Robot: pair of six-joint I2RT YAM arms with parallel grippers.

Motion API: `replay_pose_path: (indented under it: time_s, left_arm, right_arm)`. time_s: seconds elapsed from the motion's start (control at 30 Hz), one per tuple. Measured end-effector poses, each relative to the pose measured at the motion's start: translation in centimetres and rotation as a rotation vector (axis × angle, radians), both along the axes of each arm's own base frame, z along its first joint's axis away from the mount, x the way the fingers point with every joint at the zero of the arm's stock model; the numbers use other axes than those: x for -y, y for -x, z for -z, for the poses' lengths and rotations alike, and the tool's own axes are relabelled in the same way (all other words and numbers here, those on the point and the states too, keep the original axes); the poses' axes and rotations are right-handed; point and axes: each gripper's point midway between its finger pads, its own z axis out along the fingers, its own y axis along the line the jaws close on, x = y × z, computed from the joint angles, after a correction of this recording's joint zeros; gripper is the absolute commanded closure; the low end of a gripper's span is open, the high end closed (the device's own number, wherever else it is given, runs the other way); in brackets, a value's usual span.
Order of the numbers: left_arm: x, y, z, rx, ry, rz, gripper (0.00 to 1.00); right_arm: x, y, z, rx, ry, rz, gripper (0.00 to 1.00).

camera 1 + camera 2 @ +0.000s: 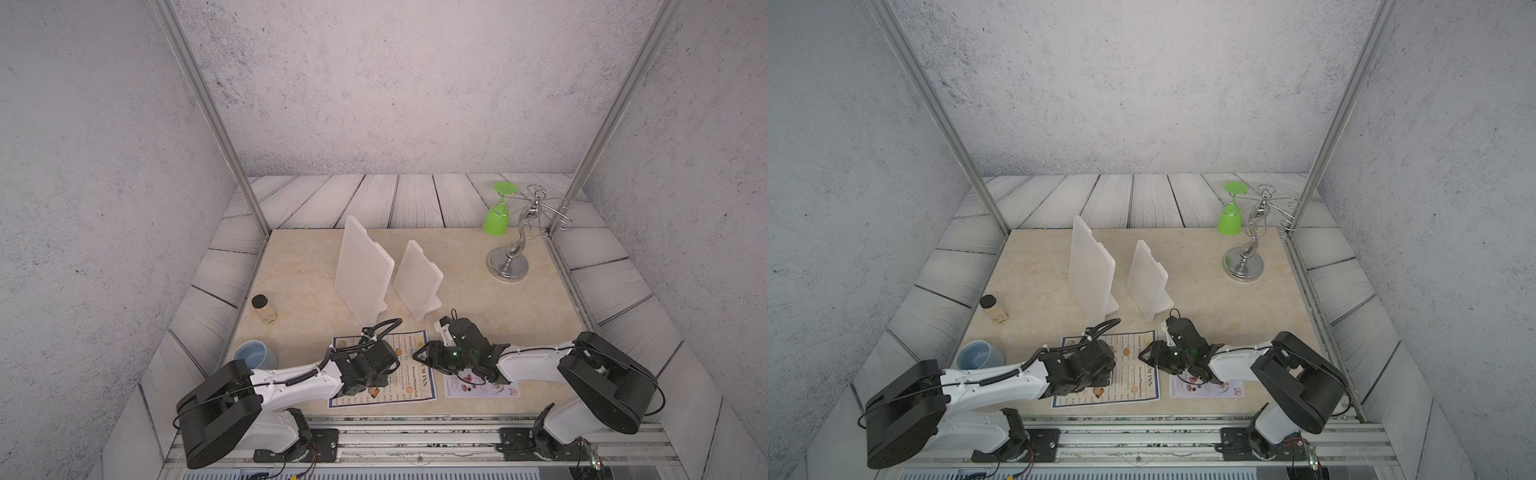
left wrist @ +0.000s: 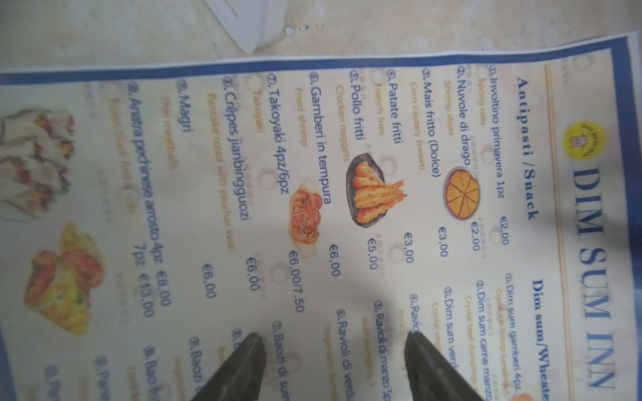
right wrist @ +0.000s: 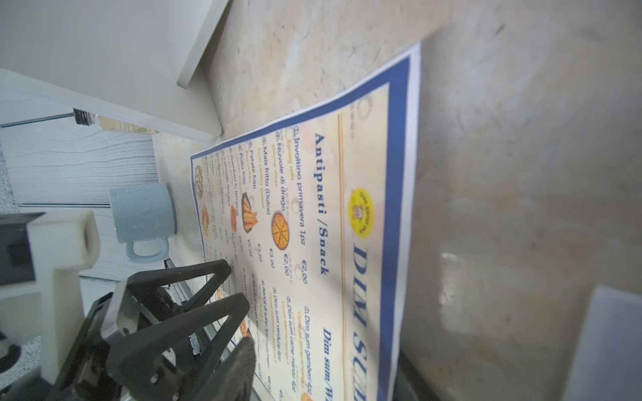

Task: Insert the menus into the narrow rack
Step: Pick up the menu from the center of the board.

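the dim sum inn menu (image 1: pixel 411 374) lies flat and face up on the tabletop (image 1: pixel 478 299), just on the robot's side of the larger rack (image 1: pixel 363 270), with one edge near that rack's foot. no sheet stands in a slot, so this looks like the pick-up of the first menu.

the left gripper (image 2: pixel 333 347) is over the sheet's middle, jaws spread wide and tips down at the paper. whether they press on it i cannot tell. the right gripper (image 1: pixel 422 354) is turned on its side at the menu's title edge, jaws parted with that edge between them.

the next move probably calls for closing the right jaws on that thin edge while the other arm pins the sheet. after that comes a lift to upright and an edge-on line-up with the slot.

count:
- two menus: the second, a special menu (image 1: pixel 498 388), lies farther right of the larger rack, partly under the right arm.
- two racks: the smaller rack (image 1: pixel 417 278) stands just right of the larger.
- one mug (image 1: pixel 255 353) and one jar (image 1: pixel 264 309), both left of the larger rack.
- one green glass (image 1: pixel 497 216) hanging on one chrome stand (image 1: pixel 509 262), well to the right and behind.
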Motion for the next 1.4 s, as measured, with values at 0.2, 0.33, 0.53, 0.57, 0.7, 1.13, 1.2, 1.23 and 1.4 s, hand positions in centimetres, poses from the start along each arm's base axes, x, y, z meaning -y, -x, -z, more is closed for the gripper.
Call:
replay_pose_path:
  time_s: [0.2,0.33,0.53,0.57,0.7,1.13,1.2,1.23,1.4]
  left_arm:
    - [0.6,-0.3,-0.1,0.016,0.031,0.006,0.32]
    - [0.8,-0.4,-0.2,0.019,0.041,0.009,0.32]
    - [0.9,-0.4,-0.2,0.02,0.043,0.009,0.32]
    - [0.9,-0.4,-0.2,0.02,0.044,0.009,0.32]
    - [0.9,0.0,-0.4,0.008,0.052,0.018,0.32]
    - [0.2,-0.4,-6.3,0.112,0.077,0.064,0.32]
    - [0.5,-1.0,-8.6,0.162,0.096,0.077,0.32]
    - [0.7,-1.4,-10.1,0.194,0.108,0.083,0.32]
    - [1.6,-3.2,-17.0,0.362,0.149,0.125,0.28]
  right_arm:
    - [-0.4,-0.1,0.1,-0.003,-0.004,-0.008,0.53]
    - [-0.5,-0.2,0.2,-0.005,-0.004,-0.012,0.61]
    - [-0.5,-0.2,0.3,-0.001,0.002,-0.021,0.76]
    - [-0.5,-0.2,0.2,0.0,0.006,-0.024,0.78]
    - [-0.2,0.0,0.3,0.006,0.04,-0.036,0.88]
    - [1.2,0.0,-5.7,0.167,0.11,-0.112,0.96]
    - [1.6,0.2,-7.1,0.198,0.127,-0.134,0.97]
    - [1.8,0.2,-8.0,0.218,0.138,-0.147,0.97]
    - [2.4,0.0,-13.9,0.336,0.174,-0.201,0.97]
